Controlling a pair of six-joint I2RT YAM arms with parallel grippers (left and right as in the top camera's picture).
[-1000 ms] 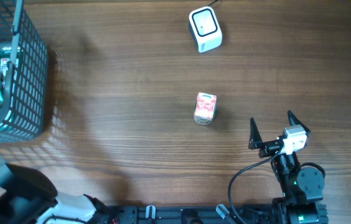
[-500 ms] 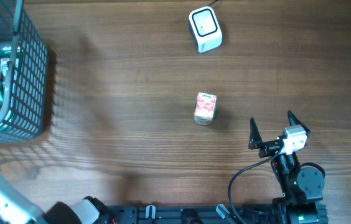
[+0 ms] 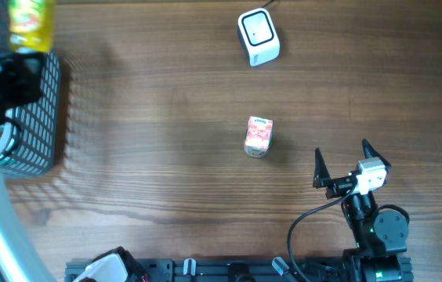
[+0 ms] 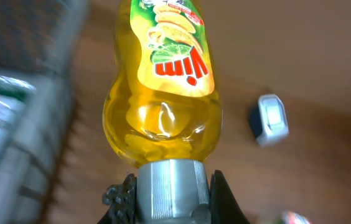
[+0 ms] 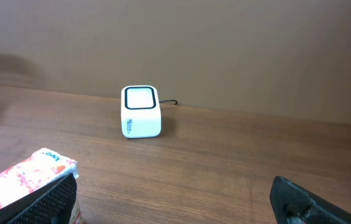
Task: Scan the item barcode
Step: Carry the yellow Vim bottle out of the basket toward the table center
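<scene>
Pinching the silver cap of the yellow Vim bottle, left gripper has one finger on each side of the cap, and the bottle body sticks out past the fingertips. In overhead, the bottle sits at the far left corner by the wire basket, well apart from the scanner. Right gripper is at the near right, fingers spread wide, nothing between them. Pink carton lies mid-table, untouched.
</scene>
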